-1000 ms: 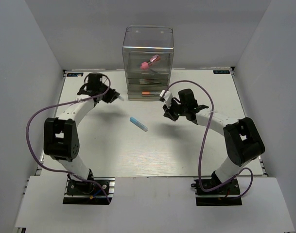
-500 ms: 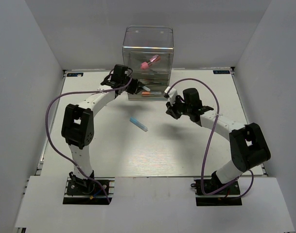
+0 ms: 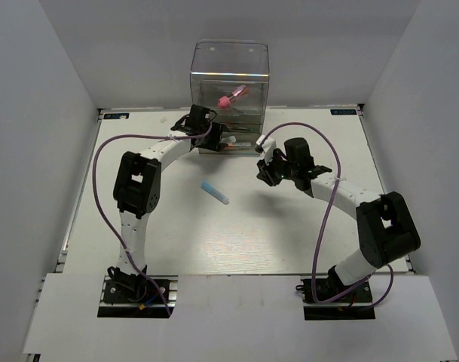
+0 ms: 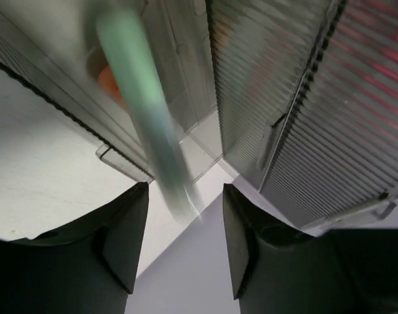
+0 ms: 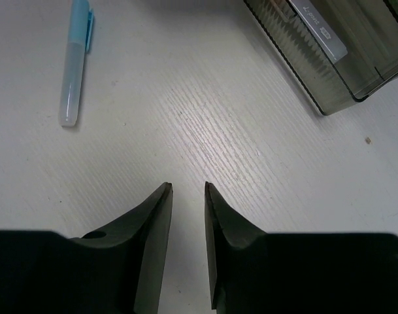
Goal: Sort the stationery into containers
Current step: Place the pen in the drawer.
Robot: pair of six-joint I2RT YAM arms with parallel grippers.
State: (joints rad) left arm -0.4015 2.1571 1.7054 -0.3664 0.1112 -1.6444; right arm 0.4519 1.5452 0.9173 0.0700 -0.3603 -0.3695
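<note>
Swung in from the side, the left arm has reached the clear box (image 3: 229, 72); the left gripper (image 4: 185, 193) has its jaws apart, the mint-green bar (image 4: 141, 98) blurred, seemingly loose, between them at the drawer fronts. Dropped off-line, it could land before the box instead. The right gripper (image 5: 187, 188), narrowly parted and empty, hangs before the box, the blue-capped marker (image 5: 73, 72) apart from it.

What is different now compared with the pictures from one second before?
The left hand swung from close by on the left to the drawer box front, carrying the mint-green bar; its fingers now stand apart, the bar blurred between them, apparently let go. The right hand barely shifted. The blue-capped marker and the pink tube in the box stayed put.
</note>
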